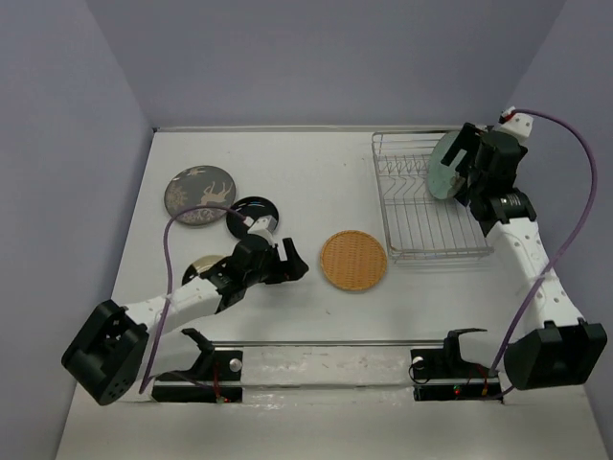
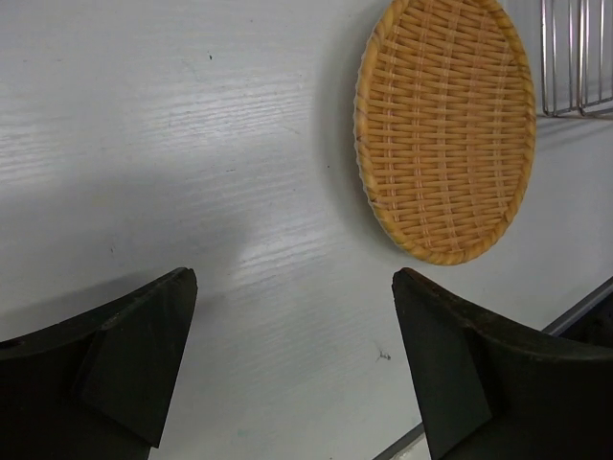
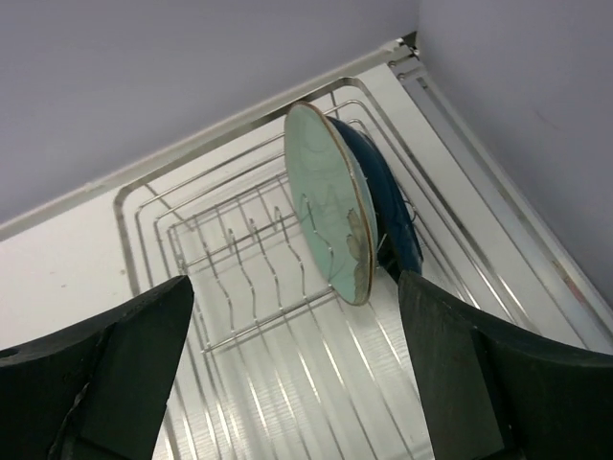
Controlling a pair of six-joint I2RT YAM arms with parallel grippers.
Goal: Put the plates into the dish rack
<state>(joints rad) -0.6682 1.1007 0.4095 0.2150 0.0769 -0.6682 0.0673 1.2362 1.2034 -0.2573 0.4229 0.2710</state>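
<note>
- At the far right of the white table [image 1: 316, 163], a rectangular silver wire dish rack [image 1: 431, 235] [image 3: 230, 259] has two plates standing on edge between its upright tines, at its far end.
- The pale teal round plate with a flower [image 1: 441, 168] [image 3: 330, 216] is in front. A dark blue plate [image 3: 388, 201] is just behind it, and I cannot tell whether they touch.
- The right gripper [image 1: 465, 165] [image 3: 292, 297] hovers above that end of the rack, its jaws spread wide and holding nothing.
- The orange woven-textured round plate [image 1: 353, 260] [image 2: 445, 125] lies flat on the table, just left of the rack's near corner.
- The left gripper [image 1: 295, 261] [image 2: 292, 287] sits low over bare table beside this plate, with its jaws released and apart and nothing between them.
- Further left, a grey-brown round plate with a white pattern [image 1: 199, 195] lies flat, and a glossy black plate [image 1: 251, 213] is just beside it.
- A cream plate [image 1: 201, 266] shows partly from under the left arm.
</note>
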